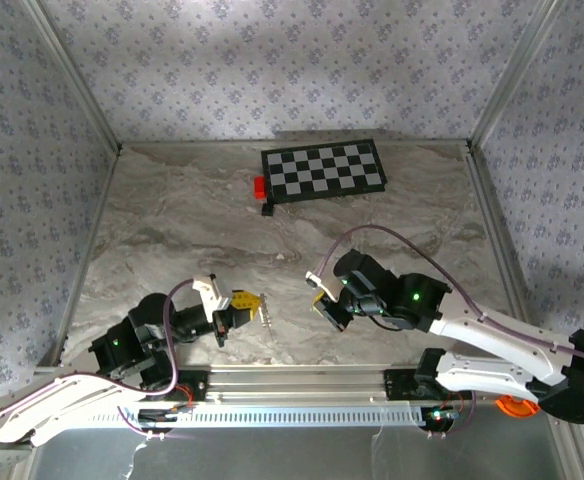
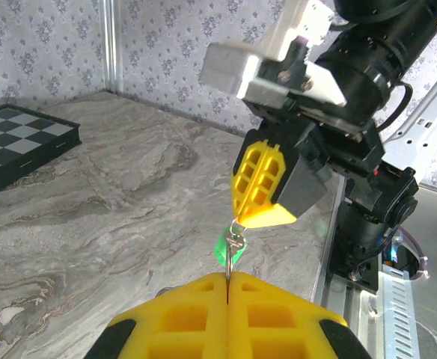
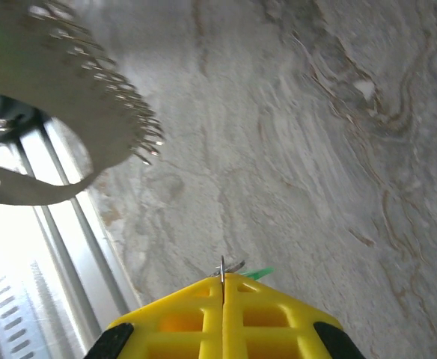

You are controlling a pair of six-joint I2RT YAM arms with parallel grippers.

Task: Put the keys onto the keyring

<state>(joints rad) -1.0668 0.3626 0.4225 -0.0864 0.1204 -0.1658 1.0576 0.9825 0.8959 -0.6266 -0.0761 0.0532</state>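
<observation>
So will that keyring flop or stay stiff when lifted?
Probably floppy: the keyring is thin wire with a green tag dangling. Likely very light. Smooth thin metal, so it may twist or slip in the jaws.

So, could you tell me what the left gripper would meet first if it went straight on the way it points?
Most likely the keyring hanging from the shut right gripper, then that gripper itself; the gap to them is hard to judge.

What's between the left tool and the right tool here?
In the left wrist view, the keyring and its green tag hang in the short gap between the left tool and the right tool, both shut.
</observation>
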